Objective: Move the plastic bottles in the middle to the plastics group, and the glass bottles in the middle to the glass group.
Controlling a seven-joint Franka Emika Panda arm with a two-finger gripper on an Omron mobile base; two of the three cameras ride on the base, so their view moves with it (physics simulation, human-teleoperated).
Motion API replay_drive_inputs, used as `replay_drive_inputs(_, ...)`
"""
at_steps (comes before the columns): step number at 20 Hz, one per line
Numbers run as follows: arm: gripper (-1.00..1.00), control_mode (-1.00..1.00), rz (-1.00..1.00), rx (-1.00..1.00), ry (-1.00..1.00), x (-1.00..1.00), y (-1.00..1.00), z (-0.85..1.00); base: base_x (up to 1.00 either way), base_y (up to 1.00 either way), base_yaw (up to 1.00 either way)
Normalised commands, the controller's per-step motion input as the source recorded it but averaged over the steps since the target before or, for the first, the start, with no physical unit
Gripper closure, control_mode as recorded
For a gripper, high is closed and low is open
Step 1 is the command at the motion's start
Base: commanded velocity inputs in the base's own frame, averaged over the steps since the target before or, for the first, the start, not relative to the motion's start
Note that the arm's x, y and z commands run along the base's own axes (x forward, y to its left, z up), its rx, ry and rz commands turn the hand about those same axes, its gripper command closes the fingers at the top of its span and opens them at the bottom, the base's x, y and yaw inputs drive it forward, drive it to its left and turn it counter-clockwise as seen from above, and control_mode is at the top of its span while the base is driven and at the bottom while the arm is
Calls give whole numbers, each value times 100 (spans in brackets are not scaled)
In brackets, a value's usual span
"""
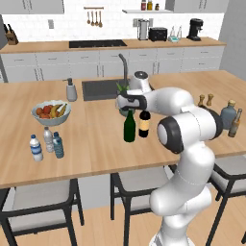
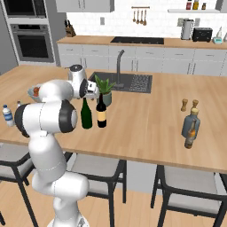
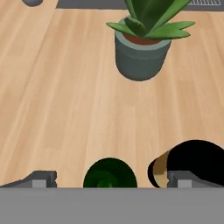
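Note:
My gripper (image 1: 126, 110) hangs open just above the plain dark green wine bottle (image 1: 129, 127), its jaws pointing down. In the hand view the green bottle's top (image 3: 109, 174) sits between the two fingertips (image 3: 41, 179), untouched. The near-black wine bottle (image 1: 144, 124) with its tan label stands right beside it, also upright. At the counter's left end the small blue-tinted plastic bottle (image 1: 58, 145) stands next to the blue-capped water bottle (image 1: 36, 148) and the greyish one (image 1: 48, 139). Far right stand the squat blue-grey glass bottle (image 1: 228, 115) and the slim brown bottle (image 1: 235, 123).
A potted plant (image 3: 141, 57) stands just behind the wine bottles. A fruit bowl (image 1: 50, 111) and a soap dispenser (image 1: 71, 90) are at the left, beside the sink (image 1: 103, 89). Two wooden shakers (image 1: 205, 100) stand near the glass group. Stools line the counter's front.

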Motion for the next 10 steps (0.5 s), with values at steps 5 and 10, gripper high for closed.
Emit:
replay_drive_inputs(5, -100, -100, 7, 2, 0, 3, 0, -15, 0, 0, 0)
replay_drive_inputs(10, -100, -100, 8, 3, 0, 0, 5, -11, 0, 0, 0)
